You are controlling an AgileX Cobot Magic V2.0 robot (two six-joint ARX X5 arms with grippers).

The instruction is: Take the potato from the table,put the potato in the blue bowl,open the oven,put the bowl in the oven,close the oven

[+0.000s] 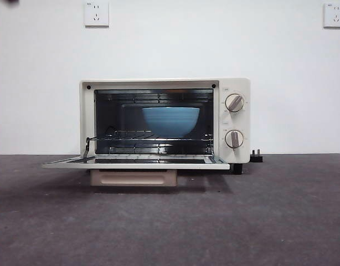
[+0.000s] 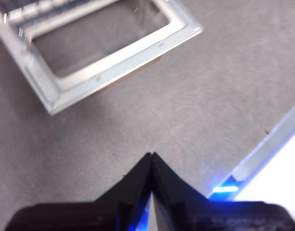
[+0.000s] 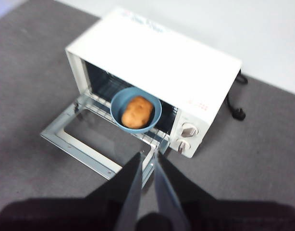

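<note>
The cream-white oven (image 1: 164, 83) stands with its door (image 1: 137, 164) folded down flat. Inside, on the wire rack, sits the blue bowl (image 1: 170, 119). In the right wrist view the bowl (image 3: 119, 103) rests at the oven (image 3: 162, 57) mouth with the orange-brown potato (image 3: 136, 112) lying in it. My right gripper (image 3: 148, 155) hovers high over the door's (image 3: 75, 144) front edge, jaws a narrow gap apart, holding nothing. My left gripper (image 2: 151, 155) is shut and empty above bare table, apart from the door's (image 2: 114, 67) corner. The front view hides the potato.
The open door juts toward the front over the dark grey table (image 1: 170, 221), its beige handle (image 1: 134, 177) hanging below. A black plug (image 1: 256, 157) lies right of the oven. A white wall stands close behind.
</note>
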